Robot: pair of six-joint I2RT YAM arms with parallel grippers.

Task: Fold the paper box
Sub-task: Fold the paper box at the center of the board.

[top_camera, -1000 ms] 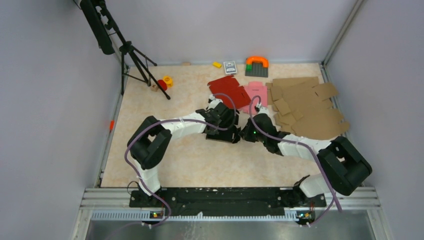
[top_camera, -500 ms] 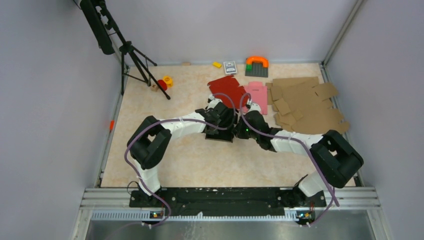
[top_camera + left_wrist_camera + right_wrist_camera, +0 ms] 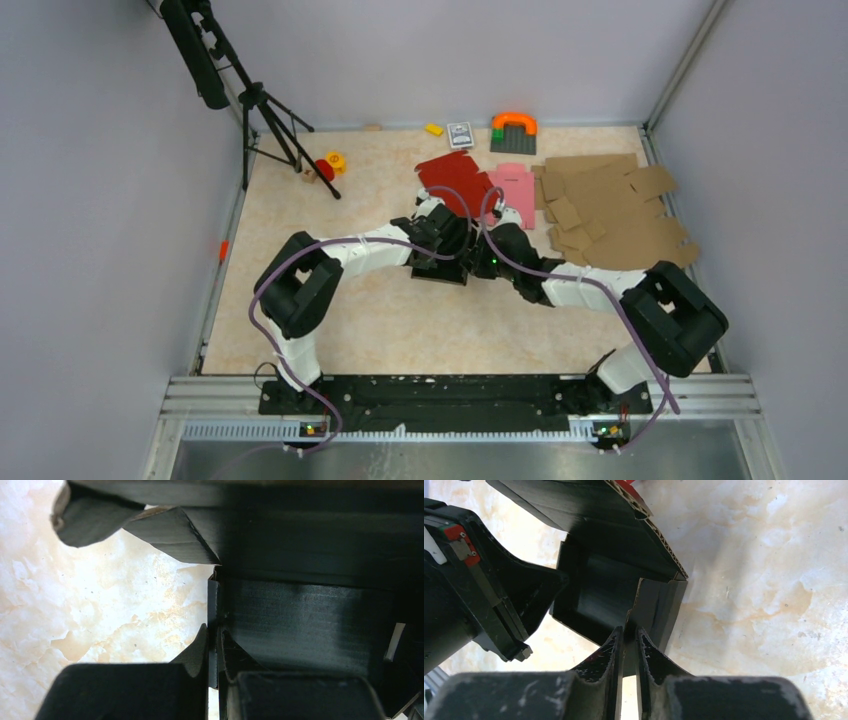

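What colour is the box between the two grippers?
The paper box is matte black, tan at its cut edges; clearest in the right wrist view.

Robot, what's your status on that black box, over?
Left gripper shut on a box wall. Right gripper astride another wall, grip unclear. Box partly folded, walls up. Red blank close behind.

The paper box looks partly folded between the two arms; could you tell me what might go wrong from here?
1. The right gripper straddles a raised wall of the paper box with its jaws slightly apart. If nothing grips that wall, it could spring back down.
2. The left gripper is shut on another wall, so a sideways pull could crease or tear the thin card.
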